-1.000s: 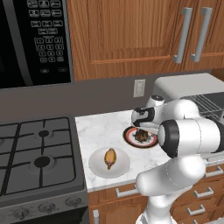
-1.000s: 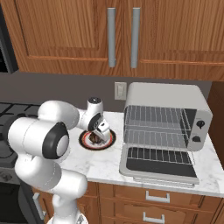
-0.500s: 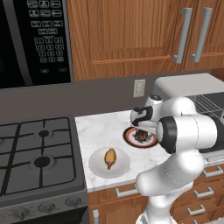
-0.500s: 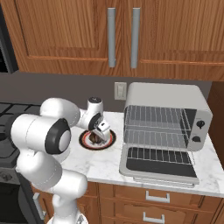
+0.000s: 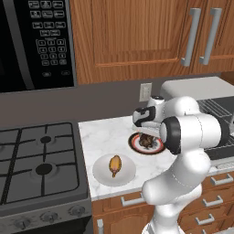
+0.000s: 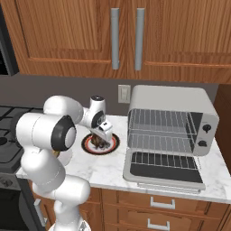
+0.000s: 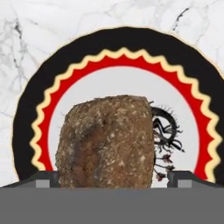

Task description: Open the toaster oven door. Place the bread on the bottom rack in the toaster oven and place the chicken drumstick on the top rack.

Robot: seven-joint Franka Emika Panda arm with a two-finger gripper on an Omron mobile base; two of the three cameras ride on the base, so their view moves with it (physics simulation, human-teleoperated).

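Observation:
The bread [image 7: 107, 142], a dark brown rough chunk, lies on a black and red patterned plate [image 7: 118, 43]. My gripper [image 7: 113, 178] hangs straight over it, open, with one fingertip on each side and a small gap on the right. From the base views the gripper [image 5: 145, 133] [image 6: 98, 140] reaches down onto the bread [image 5: 146, 140]. The chicken drumstick [image 5: 114, 164] rests on a white plate [image 5: 103, 176] to the left. The toaster oven [image 6: 171, 106] stands to the right, its door [image 6: 164, 169] folded down flat. The top rack [image 6: 158, 131] and bottom rack [image 6: 160, 149] are bare.
A black microwave [image 5: 36, 41] hangs over the gas stove [image 5: 41, 160] left of the marble counter [image 5: 103, 137]. Wooden cabinets [image 6: 126, 36] run above and a wall outlet [image 6: 123, 92] sits behind the plate. The lowered door reaches out to the counter's front edge.

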